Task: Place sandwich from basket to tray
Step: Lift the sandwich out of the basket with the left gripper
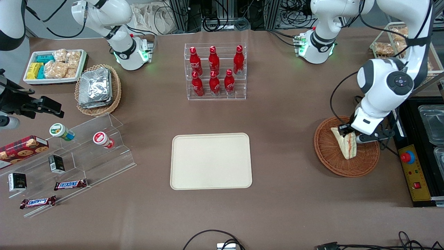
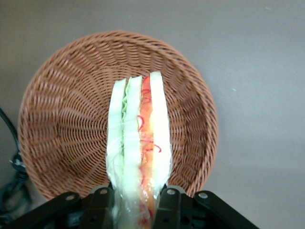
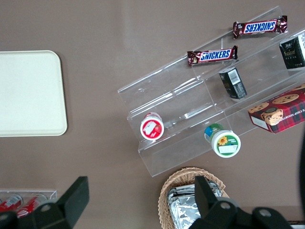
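The wrapped sandwich (image 1: 347, 144) stands on edge in the reddish-brown wicker basket (image 1: 327, 152) toward the working arm's end of the table. The wrist view shows its pale bread and orange-red and green layers (image 2: 139, 138) over the basket's weave (image 2: 62, 124). My gripper (image 1: 349, 134) is over the basket, shut on the sandwich's end farther from the front camera, one finger (image 2: 101, 205) on each side of the wedge (image 2: 167, 205). I cannot tell whether the sandwich still rests on the basket floor. The cream tray (image 1: 211, 160) lies bare in the table's middle, well apart from the basket.
A clear rack of red bottles (image 1: 215, 71) stands farther from the camera than the tray. A control box with a red button (image 1: 412, 170) sits beside the basket. Toward the parked arm's end are a stepped acrylic stand (image 1: 79, 152) with snacks and a tan basket of foil packets (image 1: 97, 88).
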### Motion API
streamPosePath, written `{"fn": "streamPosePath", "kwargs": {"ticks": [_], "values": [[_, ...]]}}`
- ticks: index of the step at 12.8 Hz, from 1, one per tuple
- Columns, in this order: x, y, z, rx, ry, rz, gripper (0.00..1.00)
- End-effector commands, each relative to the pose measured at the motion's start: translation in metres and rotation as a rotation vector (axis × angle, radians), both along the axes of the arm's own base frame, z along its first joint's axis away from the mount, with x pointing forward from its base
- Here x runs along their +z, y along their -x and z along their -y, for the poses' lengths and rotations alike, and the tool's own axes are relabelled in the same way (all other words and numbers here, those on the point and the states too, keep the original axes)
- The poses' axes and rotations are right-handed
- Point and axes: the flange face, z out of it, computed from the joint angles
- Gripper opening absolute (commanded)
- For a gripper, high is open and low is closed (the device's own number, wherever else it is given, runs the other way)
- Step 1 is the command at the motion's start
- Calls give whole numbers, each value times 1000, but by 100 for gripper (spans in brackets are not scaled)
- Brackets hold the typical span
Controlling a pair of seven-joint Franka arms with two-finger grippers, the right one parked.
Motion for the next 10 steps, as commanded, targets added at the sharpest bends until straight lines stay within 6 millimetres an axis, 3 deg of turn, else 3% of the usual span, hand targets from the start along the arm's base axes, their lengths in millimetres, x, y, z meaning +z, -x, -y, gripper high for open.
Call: {"fn": "streamPosePath", "kwargs": {"ticks": [1,5,10], "values": [[59,-13,33,-127,-17,-27,26],[114,-22,95,-106,-14,-39,26],[154,-35,192,-131,27,-8,26]]}}
